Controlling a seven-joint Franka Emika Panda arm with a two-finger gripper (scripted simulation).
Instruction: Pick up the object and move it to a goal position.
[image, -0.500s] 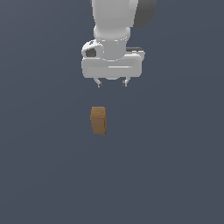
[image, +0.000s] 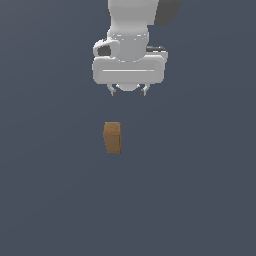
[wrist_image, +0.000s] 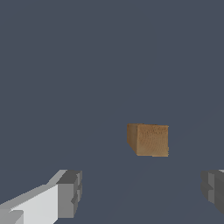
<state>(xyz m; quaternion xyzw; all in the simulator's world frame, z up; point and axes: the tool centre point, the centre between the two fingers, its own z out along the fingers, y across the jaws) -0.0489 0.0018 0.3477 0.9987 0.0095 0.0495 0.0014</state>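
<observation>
Pincer (image: 129, 91) first: we see its two short fingertips spread apart with nothing between them, hanging under the broad white hand of the arm (image: 129, 52). In the wrist view the same spread shows, one grey pad (wrist_image: 70, 193) and the other cut off by the frame edge. The block (image: 112, 137) sits apart from the pincer, lower in the exterior view and slightly toward that view's left, resting on the plain dark grey surface (image: 200, 190). We make it out as a small brown, wood-grained box, taller than wide, narrower than the white hand, one face lighter than the other. Its underside is hidden from us, and the arm is cropped at the exterior view's upper edge.
</observation>
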